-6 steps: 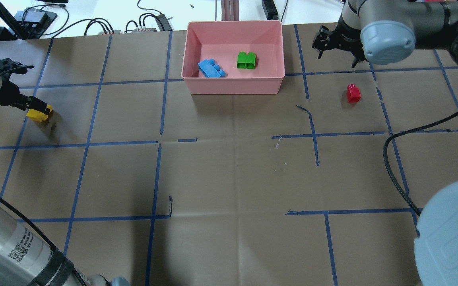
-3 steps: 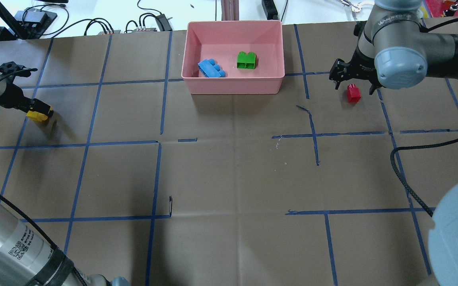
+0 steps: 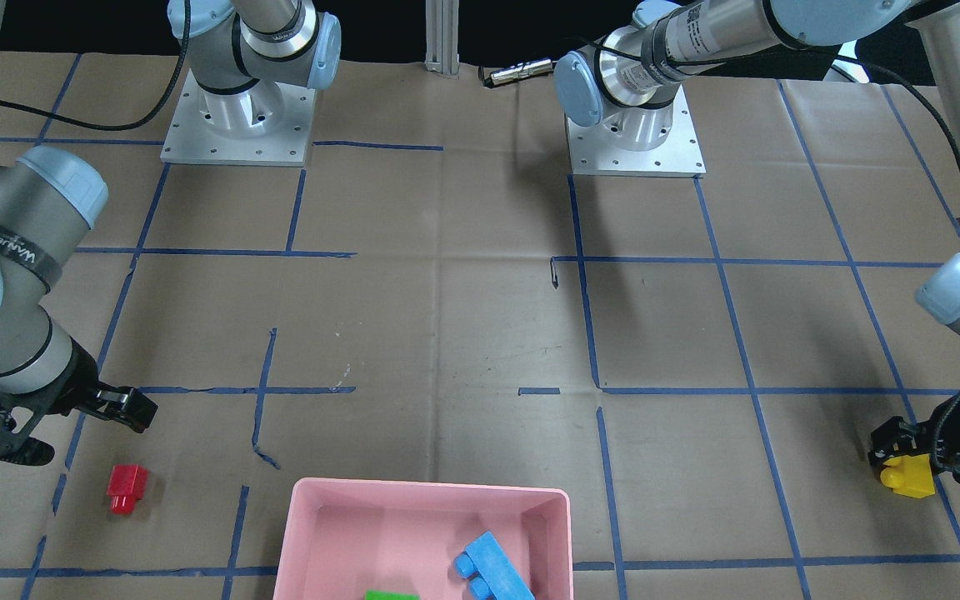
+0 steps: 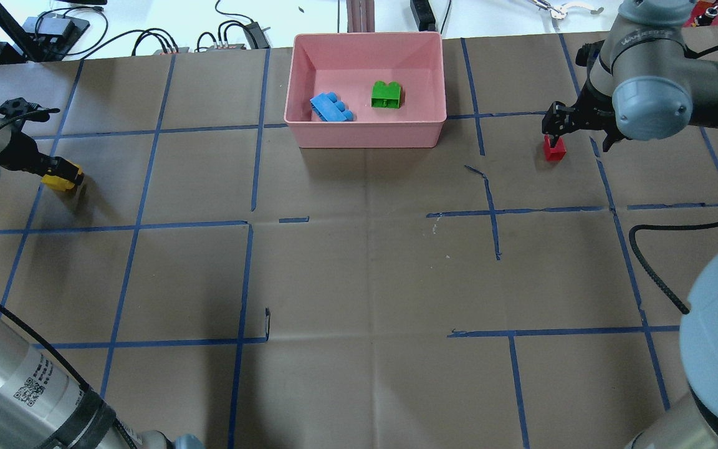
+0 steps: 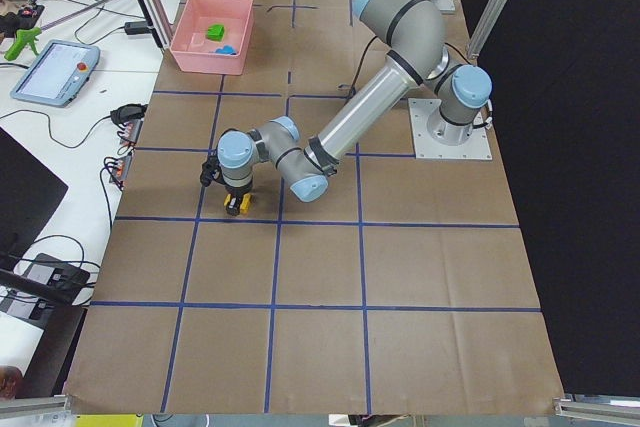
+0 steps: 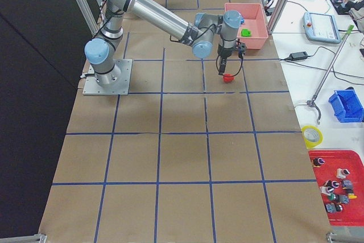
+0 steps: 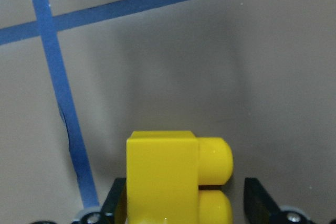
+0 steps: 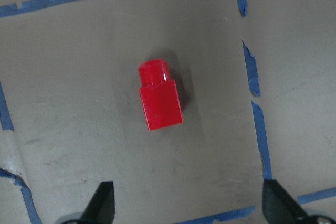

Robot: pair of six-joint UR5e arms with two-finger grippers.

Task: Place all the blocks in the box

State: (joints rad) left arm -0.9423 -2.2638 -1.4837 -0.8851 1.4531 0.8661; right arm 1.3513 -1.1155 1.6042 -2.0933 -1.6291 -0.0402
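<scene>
The pink box (image 4: 365, 134) stands at the table's far middle and holds the light blue block (image 4: 331, 107) and the green block (image 4: 386, 95). The yellow block (image 4: 63, 181) lies on the table at the far left. My left gripper (image 4: 53, 173) straddles it; in the left wrist view one finger (image 7: 118, 200) touches the block (image 7: 163, 177) and a small gap shows at the other, so it is open. The red block (image 4: 553, 151) lies on the table to the right of the box. My right gripper (image 4: 580, 132) hovers open above it, with the block (image 8: 160, 100) ahead of its fingertips.
Blue tape lines grid the brown table cover. Cables and power strips (image 4: 234, 34) lie beyond the far edge behind the box. The two arm bases (image 3: 238, 125) stand on the robot's side. A black cable (image 4: 652, 255) hangs from the right arm over the table.
My right gripper has moved from beside the box toward the right and nearer, and now stands over the red block. My left gripper has shifted only slightly at the yellow block.
</scene>
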